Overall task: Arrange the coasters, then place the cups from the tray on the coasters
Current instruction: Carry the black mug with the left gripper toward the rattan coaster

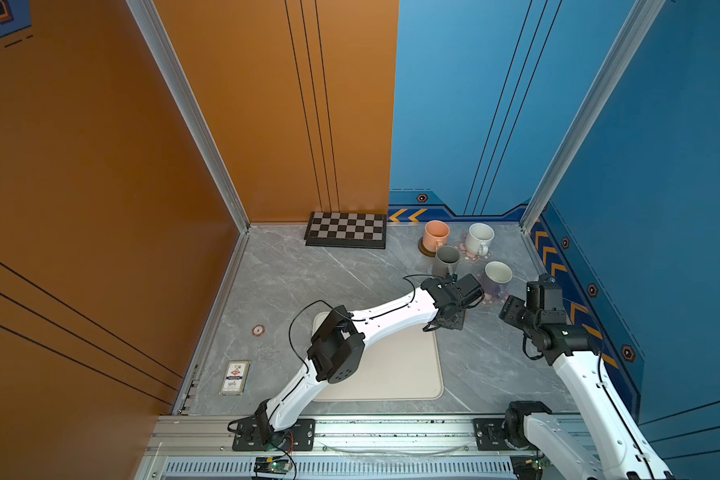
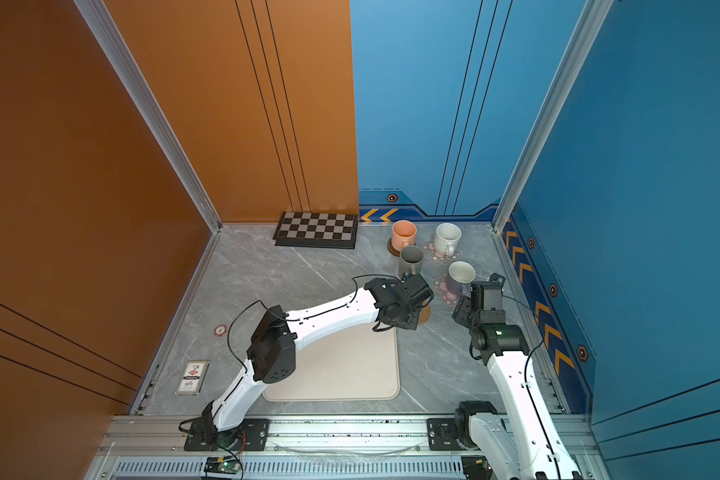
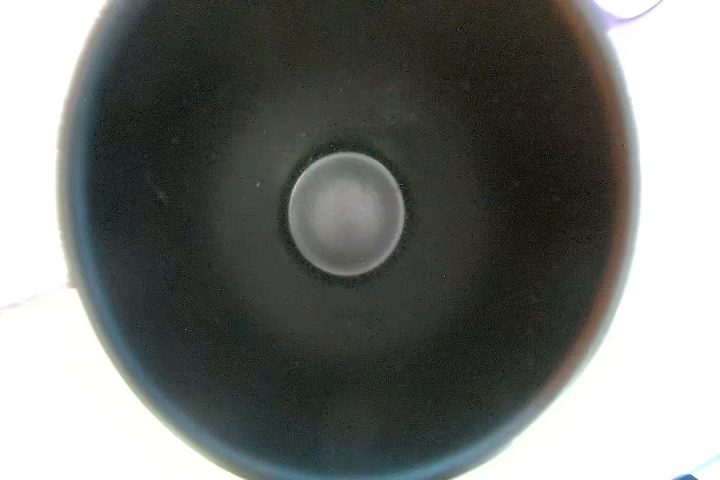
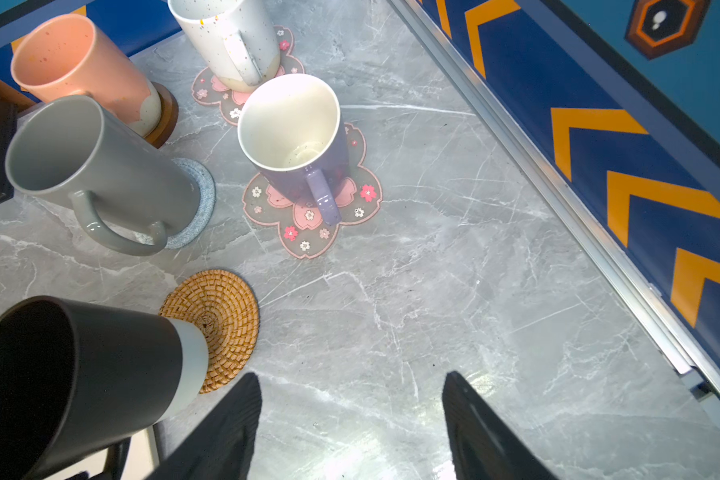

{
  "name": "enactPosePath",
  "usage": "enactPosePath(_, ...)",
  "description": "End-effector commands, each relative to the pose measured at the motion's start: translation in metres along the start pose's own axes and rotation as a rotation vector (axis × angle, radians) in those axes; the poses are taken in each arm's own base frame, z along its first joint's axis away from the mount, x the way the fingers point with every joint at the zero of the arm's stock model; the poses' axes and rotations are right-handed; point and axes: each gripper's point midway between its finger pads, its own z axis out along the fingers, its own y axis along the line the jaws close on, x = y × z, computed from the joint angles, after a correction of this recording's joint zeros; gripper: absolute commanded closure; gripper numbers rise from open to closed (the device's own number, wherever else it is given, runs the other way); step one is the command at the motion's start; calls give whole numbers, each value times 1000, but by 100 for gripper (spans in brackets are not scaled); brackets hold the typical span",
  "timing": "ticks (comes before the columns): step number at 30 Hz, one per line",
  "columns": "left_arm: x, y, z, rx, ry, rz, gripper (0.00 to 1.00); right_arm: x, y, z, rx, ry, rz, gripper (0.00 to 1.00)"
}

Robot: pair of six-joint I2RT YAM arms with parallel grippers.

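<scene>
Four handled mugs already stand on coasters at the far right. The left gripper (image 1: 447, 322), clenched on the black mug (image 4: 80, 382), carries it to the round woven rattan coaster (image 4: 221, 320). The right gripper (image 4: 350, 419) hangs released; the cream tray (image 1: 395, 374) is empty.

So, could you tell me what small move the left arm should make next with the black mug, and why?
Probably move it a little right, over the coaster's centre, and lower it before opening the left gripper. The black mug is still held, off to the side of the rattan coaster, and the tray shows no other mugs.
</scene>
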Motion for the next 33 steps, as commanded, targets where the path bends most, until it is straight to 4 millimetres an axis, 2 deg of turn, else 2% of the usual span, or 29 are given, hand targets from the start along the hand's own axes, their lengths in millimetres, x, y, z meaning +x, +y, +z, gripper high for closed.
enactPosePath(1,-18,-16,-8,49,-53,-13,100,-1,2,0,-20,-6,9,29)
enactPosePath(13,-26,-23,1,52,-73,-7,100,3,1,0,-27,-3,-1,28)
enactPosePath(24,-27,-18,9,31,-72,0,100,7,2,0,-50,-5,-3,29)
enactPosePath(33,-33,-17,6,23,-88,6,100,7,5,-1,-71,-11,-1,28)
